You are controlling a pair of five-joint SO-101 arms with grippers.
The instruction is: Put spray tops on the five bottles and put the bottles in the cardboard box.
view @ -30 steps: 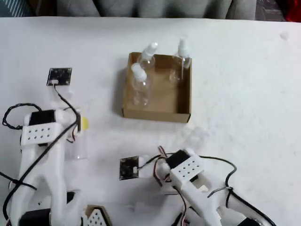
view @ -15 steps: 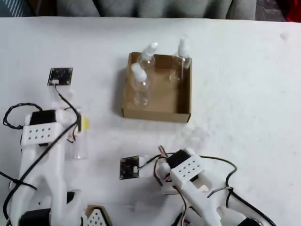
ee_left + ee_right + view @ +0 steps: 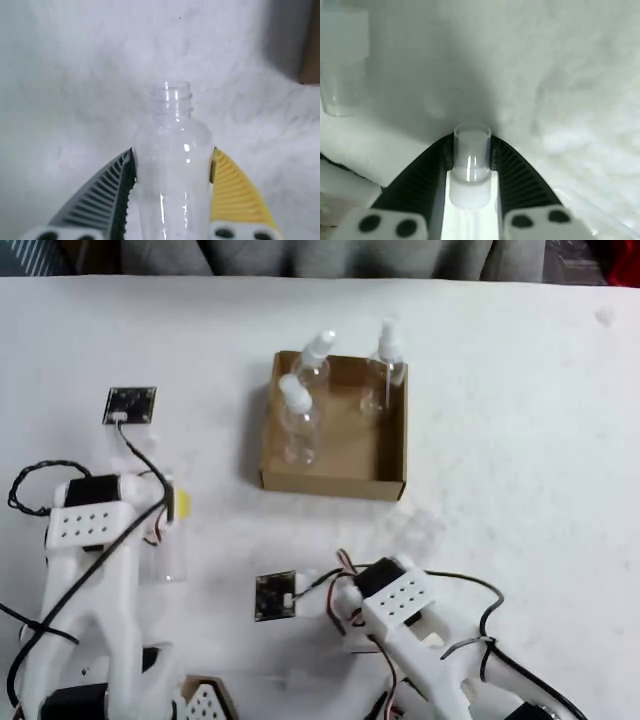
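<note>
The cardboard box point(image 3: 385, 480) sits mid-table with three clear bottles in it, each with a white spray top: one point(image 3: 298, 420), another point(image 3: 315, 358) and a third point(image 3: 385, 365). My left gripper point(image 3: 172, 175) is shut on a clear bottle point(image 3: 172, 150) whose threaded neck is bare; from above that bottle point(image 3: 172, 555) is left of the box, beside the yellow finger point(image 3: 180, 503). My right gripper point(image 3: 471, 162) is shut on a spray top point(image 3: 471, 155), its clear cap sticking out past the black fingers. Another clear bottle point(image 3: 415, 525) lies near the box's near right corner.
The table wears a white fuzzy cloth point(image 3: 520, 420). A clear plastic piece point(image 3: 342, 65) stands beyond my right gripper. The right arm's body point(image 3: 400, 600) crouches at the near edge, and cables point(image 3: 140, 455) trail over the left arm. Open cloth stretches to the right of the box.
The left arm has shifted slightly toward the near edge with the bottle in it. The right arm and the box have not moved.
</note>
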